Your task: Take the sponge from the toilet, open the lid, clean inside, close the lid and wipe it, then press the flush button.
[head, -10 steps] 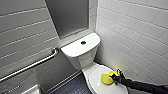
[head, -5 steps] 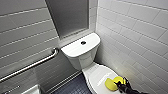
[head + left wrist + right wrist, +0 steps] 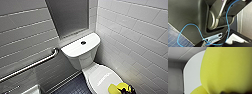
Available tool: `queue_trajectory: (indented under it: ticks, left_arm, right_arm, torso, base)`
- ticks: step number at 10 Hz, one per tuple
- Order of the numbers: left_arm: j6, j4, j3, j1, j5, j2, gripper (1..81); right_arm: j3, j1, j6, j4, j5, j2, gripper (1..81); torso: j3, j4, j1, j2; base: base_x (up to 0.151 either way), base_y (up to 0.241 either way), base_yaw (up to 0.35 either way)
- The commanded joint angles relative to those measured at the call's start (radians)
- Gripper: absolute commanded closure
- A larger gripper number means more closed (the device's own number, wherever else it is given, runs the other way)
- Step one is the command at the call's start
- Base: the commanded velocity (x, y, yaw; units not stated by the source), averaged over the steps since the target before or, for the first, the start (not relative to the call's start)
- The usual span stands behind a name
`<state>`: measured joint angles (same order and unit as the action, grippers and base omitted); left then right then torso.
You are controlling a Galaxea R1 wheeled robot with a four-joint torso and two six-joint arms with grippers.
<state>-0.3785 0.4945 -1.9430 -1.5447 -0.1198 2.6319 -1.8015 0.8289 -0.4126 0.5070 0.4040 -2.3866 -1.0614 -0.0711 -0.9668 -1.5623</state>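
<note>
Sliding nearer the robot over the last second, the sponge (image 3: 117,88) and the right gripper (image 3: 128,89) are now sitting at the near end of the lid (image 3: 101,76), close to the lower edge of the head view, while the toilet (image 3: 83,60) is keeping its place. The jaws are pinching the sponge, which is showing bright yellow against the dark gripper and appears to be lying against the lid's surface near its rim. The lid is lying shut over the bowl, with a short streak of bright glare running along it. In the right wrist view the sponge (image 3: 224,68) is looming large and close, with the white curve of the lid (image 3: 193,75) showing beside it. Behind, the flush button (image 3: 83,42) is sitting dark in the middle of the flat tank top (image 3: 75,48). A metal grab bar (image 3: 30,65) is running along the grey tiled wall beside the tank, and dark floor (image 3: 72,87) is showing next to the bowl. In the left wrist view a blue cable (image 3: 193,25) is looping across the robot's dark body.
</note>
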Motion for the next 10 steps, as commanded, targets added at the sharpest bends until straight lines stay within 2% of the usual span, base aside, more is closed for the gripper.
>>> queue_trajectory:
  ticks: [1, 3, 5, 8, 9, 10]
  left_arm:
    - [0.004, -0.007, 0.029, -0.03, -0.072, -0.018, 1.0]
    - [0.004, -0.005, 0.029, -0.032, -0.072, -0.021, 1.0]
    - [0.006, 0.001, 0.029, -0.032, -0.072, -0.019, 1.0]
    - [0.006, 0.003, 0.03, -0.032, -0.07, -0.016, 1.0]
    - [0.006, 0.004, 0.035, -0.03, -0.07, -0.018, 1.0]
    - [0.006, 0.004, 0.039, -0.03, -0.07, -0.018, 1.0]
  right_arm:
    - [0.102, 0.078, 0.0, -0.01, -0.01, 0.122, 81.1]
    - [0.13, 0.175, 0.005, -0.022, 0.056, 0.151, 81.1]
    - [0.142, 0.278, -0.003, -0.056, 0.09, 0.166, 81.1]
    - [0.177, 0.388, 0.0, -0.128, 0.091, 0.169, 81.1]
    - [0.235, 0.39, 0.005, -0.159, 0.085, 0.195, 81.1]
    - [0.318, 0.378, 0.021, -0.16, 0.07, 0.231, 81.1]
  torso:
    - [0.0, 0.0, 0.0, 0.0]
    - [0.0, 0.0, 0.0, 0.0]
    - [0.0, 0.0, 0.0, 0.0]
    - [0.0, 0.0, 0.0, 0.0]
    - [0.0, 0.0, 0.0, 0.0]
    - [0.0, 0.0, 0.0, 0.0]
  base:
    - [0.0, 0.0, 0.0]
    - [0.0, 0.0, 0.0]
    - [0.0, 0.0, 0.0]
    - [0.0, 0.0, 0.0]
    - [0.0, 0.0, 0.0]
    - [0.0, 0.0, 0.0]
